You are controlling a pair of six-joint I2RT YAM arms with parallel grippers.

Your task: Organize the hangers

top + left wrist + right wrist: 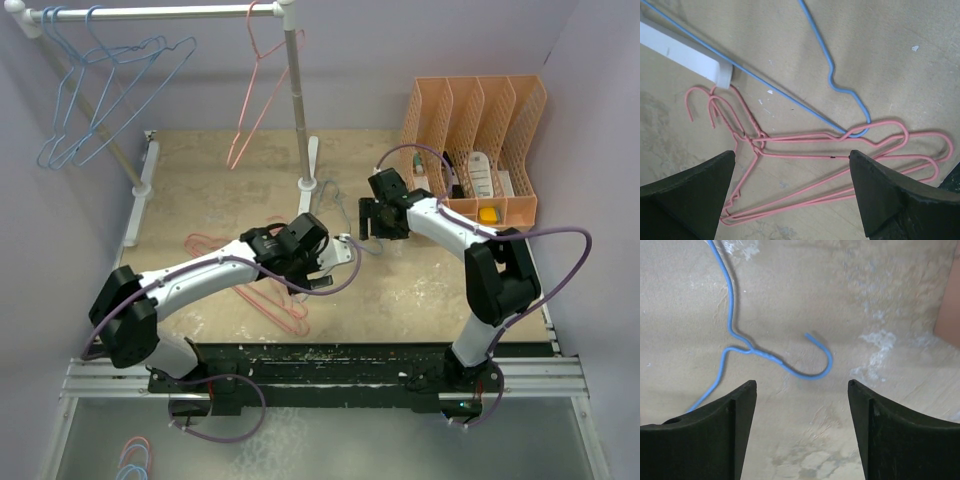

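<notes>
A few pink-red hangers (830, 165) lie stacked on the table under my left gripper (792, 155), which is open and empty just above them. In the top view they lie at the front left (283, 300), partly hidden by the left gripper (310, 275). One light blue hanger (737, 347) lies flat, its hook just ahead of my right gripper (801, 385), which is open and empty. The blue hanger's far corner (860, 122) overlaps the pink pile. In the top view it lies beside the right gripper (372, 225). Several blue hangers (100, 90) and one pink hanger (255, 90) hang on the rack.
The white pole rack (295, 100) stands at the back, and its foot (685, 55) lies close to the pink hooks. An orange slotted file holder (480, 130) with small items stands at the back right. Purple walls close in the table.
</notes>
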